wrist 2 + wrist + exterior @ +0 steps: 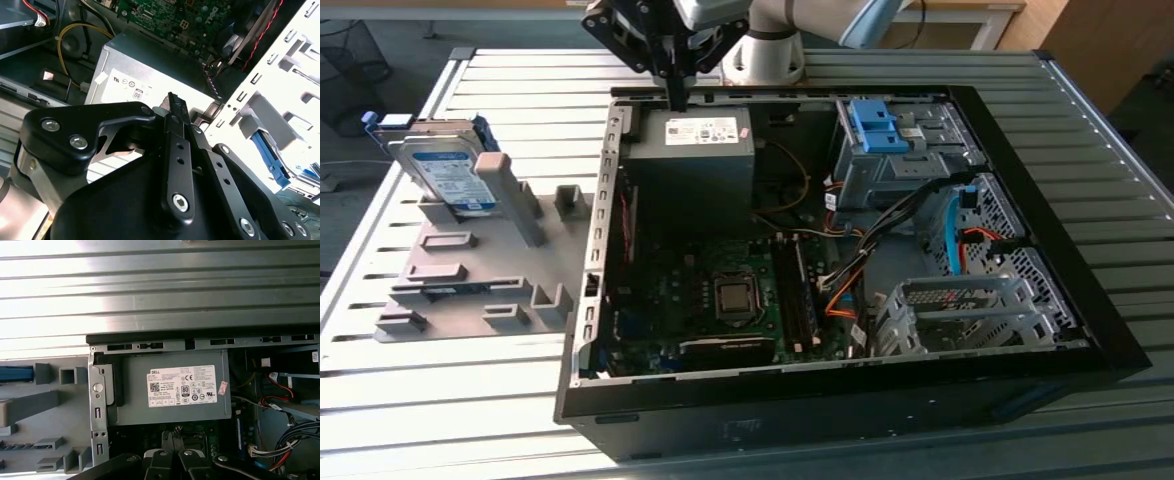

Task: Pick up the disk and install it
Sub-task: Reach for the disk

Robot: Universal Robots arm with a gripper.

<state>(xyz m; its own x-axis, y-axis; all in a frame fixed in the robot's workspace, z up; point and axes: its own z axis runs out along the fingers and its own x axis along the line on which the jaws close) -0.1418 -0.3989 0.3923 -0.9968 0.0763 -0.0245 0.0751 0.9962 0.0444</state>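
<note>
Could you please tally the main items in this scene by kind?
Flat silver hard disk with blue bracket: 1
Black open computer case: 1
Grey boxy power supply: 1
Grey plastic fixture board: 1
Black robot gripper: 1
Total: 5

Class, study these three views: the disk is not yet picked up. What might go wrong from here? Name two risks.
1. The end effector hangs close over the power supply, near the case rim; a sideways move toward the disk may clip that rim.
2. The disk leans in a grey fixture beside a grey post; an off-centre grasp may knock the post or jam the disk.
</note>
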